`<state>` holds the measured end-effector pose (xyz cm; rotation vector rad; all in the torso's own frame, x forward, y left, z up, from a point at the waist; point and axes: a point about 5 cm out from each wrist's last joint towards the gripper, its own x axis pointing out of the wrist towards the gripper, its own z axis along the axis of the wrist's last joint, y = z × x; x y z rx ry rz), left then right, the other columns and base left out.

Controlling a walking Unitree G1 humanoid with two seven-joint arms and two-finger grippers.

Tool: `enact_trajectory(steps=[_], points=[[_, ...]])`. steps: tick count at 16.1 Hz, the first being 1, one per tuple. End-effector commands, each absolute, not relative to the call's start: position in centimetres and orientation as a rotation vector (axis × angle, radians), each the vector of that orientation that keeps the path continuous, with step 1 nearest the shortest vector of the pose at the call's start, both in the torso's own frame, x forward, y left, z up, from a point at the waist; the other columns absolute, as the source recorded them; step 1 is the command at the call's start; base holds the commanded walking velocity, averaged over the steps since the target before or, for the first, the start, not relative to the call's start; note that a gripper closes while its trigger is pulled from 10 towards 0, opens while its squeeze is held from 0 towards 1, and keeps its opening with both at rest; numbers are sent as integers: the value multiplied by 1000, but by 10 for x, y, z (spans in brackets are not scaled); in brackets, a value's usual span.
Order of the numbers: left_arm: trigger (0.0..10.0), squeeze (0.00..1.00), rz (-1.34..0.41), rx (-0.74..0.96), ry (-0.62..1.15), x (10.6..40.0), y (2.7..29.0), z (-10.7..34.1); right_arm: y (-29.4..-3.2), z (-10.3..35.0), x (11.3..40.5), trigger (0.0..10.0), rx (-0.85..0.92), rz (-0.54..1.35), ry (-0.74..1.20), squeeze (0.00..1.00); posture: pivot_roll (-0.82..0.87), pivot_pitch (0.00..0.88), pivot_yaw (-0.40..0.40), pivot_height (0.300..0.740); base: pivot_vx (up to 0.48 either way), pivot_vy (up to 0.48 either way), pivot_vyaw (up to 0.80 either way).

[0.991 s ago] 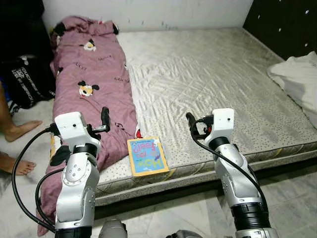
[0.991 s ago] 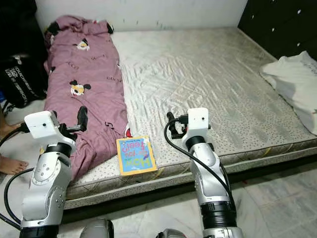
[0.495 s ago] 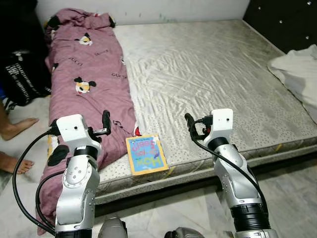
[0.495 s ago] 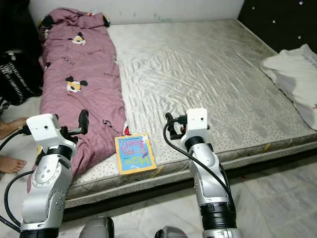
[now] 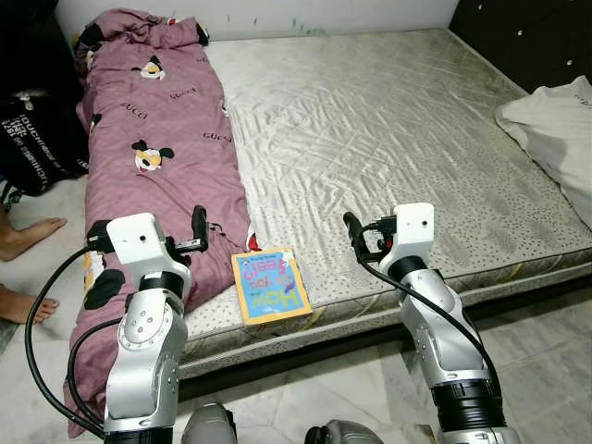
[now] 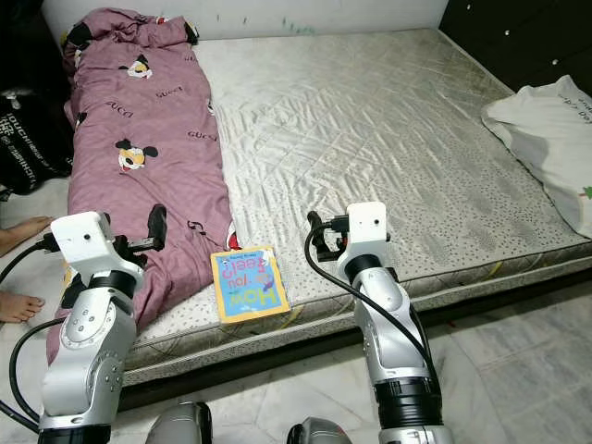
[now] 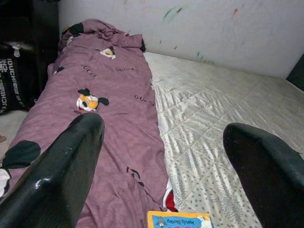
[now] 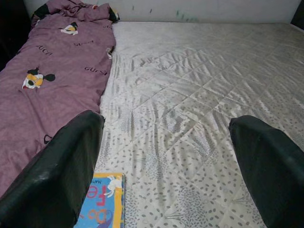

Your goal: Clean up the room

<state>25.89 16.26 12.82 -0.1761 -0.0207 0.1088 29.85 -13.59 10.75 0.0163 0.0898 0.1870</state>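
A blue picture book with a yellow border [image 5: 270,286] lies flat near the front edge of the bare mattress [image 5: 398,120]. It sits between my two raised arms. A purple blanket with cartoon mouse prints [image 5: 157,139] runs along the mattress's left side and hangs over the front corner. My left gripper [image 7: 164,128] is open and hovers over the blanket's lower end, left of the book [image 7: 178,219]. Held above the mattress just right of the book [image 8: 102,202], my right gripper [image 8: 167,121] is open too. Neither one holds anything.
A white pillow [image 5: 555,120] lies at the mattress's right edge. A black bag [image 5: 37,139] stands on the floor at the left, with a person's bare feet [image 5: 23,239] beside it. Pale tiled floor [image 5: 546,342] runs in front of the bed.
The camera has shifted so more of the bed's near side shows. Both arms keep the same pose with fingers apart, and the book and blanket lie as before.
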Motion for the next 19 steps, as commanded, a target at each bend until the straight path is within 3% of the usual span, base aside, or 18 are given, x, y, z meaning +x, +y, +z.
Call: enact_trajectory(steps=[1,9,19], points=[[10000,0,106,-170,-23,260,161,130,-136,114,299,10000,12,200,68,0,36,106,-58,711,0,0,0],[10000,0,107,-170,-25,261,160,130,-134,114,300,10000,21,214,68,0,35,104,-58,611,0,0,0],[10000,0,115,-161,-30,262,162,131,-132,112,301,10000,23,236,73,0,43,92,-58,611,0,0,0]])
